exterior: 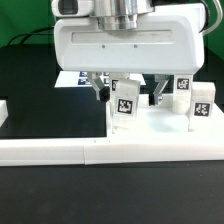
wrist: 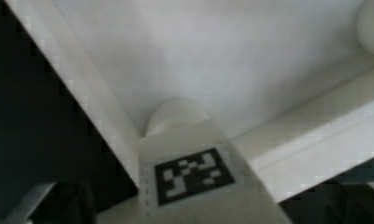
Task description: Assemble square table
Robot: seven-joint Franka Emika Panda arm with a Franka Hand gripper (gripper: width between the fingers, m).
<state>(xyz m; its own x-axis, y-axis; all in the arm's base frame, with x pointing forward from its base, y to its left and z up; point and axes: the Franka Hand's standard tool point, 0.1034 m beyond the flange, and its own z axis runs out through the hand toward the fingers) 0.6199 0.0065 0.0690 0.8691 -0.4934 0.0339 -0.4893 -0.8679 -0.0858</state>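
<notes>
The white square slab [exterior: 150, 126] lies flat behind the front wall. A white leg post [exterior: 124, 101] with a black-white tag stands upright on the slab near its corner on the exterior view's left. My gripper [exterior: 127, 96] hangs over this post with a dark finger on each side and a small gap to each, so it looks open around it. Two more tagged leg posts [exterior: 181, 86] [exterior: 202, 103] stand on the exterior view's right. In the wrist view the tagged post [wrist: 193, 172] rises from the slab [wrist: 219, 60] by its raised rim, with my gripper [wrist: 193, 208] around it.
A long low white border wall [exterior: 100, 152] runs along the front. The marker board [exterior: 72, 78] lies on the black table behind the gripper at the exterior view's left. A white piece [exterior: 3, 106] sits at the left edge.
</notes>
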